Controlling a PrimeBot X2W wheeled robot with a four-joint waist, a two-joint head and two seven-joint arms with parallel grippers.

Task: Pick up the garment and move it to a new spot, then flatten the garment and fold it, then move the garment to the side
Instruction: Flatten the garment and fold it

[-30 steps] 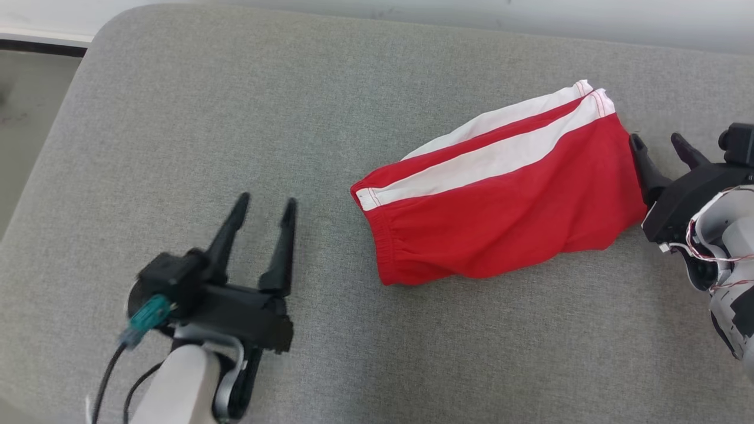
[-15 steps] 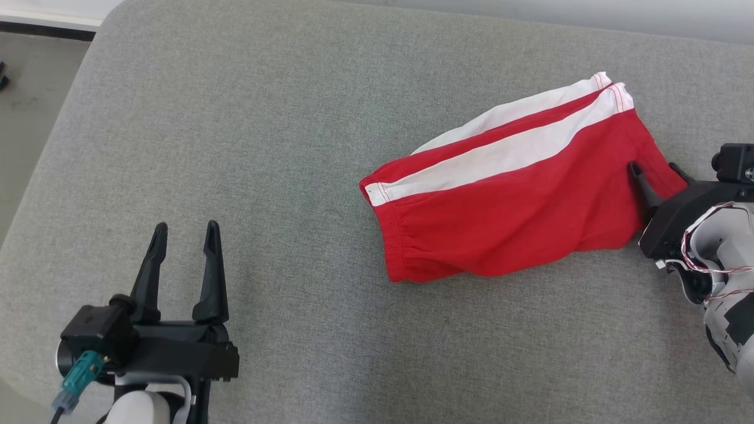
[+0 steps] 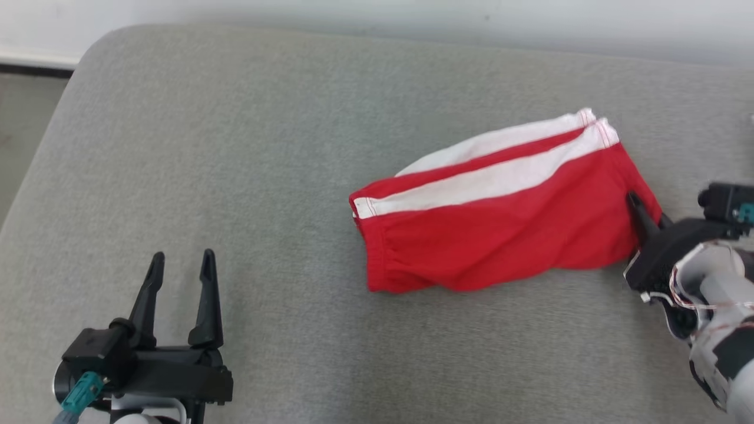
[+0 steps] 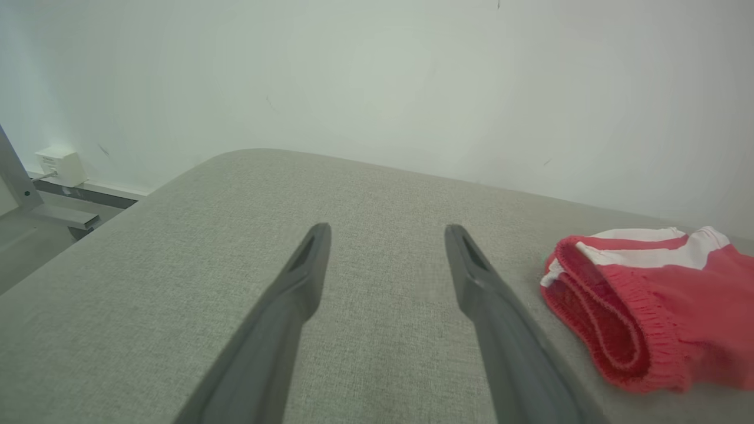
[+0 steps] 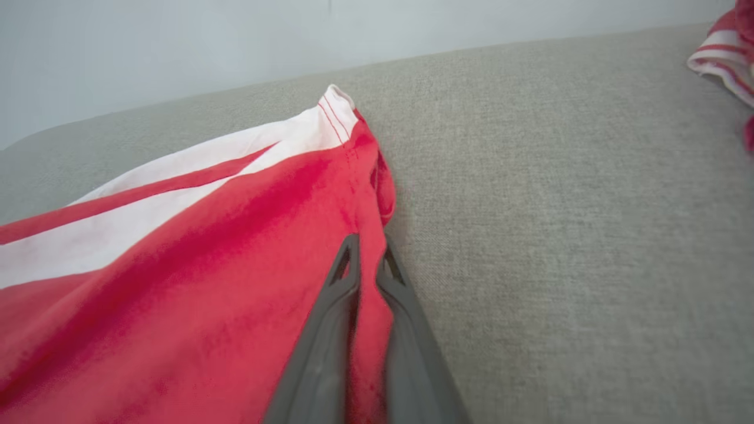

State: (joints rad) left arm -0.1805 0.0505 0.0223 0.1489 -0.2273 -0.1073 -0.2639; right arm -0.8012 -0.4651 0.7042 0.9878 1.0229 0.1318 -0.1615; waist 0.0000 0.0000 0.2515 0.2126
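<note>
The right gripper [image 5: 368, 250] pinches the hem of the red garment [image 5: 194, 259] on the grey cushion [image 5: 559, 206]

surface: grey fabric-covered cushion [image 3: 235, 147], rounded corner | lying on it: red shorts [image 3: 500, 235], white side stripes, right of centre | also: red-and-white striped cloth [image 5: 721, 56], well apart

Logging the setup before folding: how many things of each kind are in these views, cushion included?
red-and-white fabric shorts: 1
red-and-white striped cloth, partly seen: 1
dark two-fingered grippers: 2, left gripper and right gripper
grey upholstered cushion: 1
Total: 5
</note>
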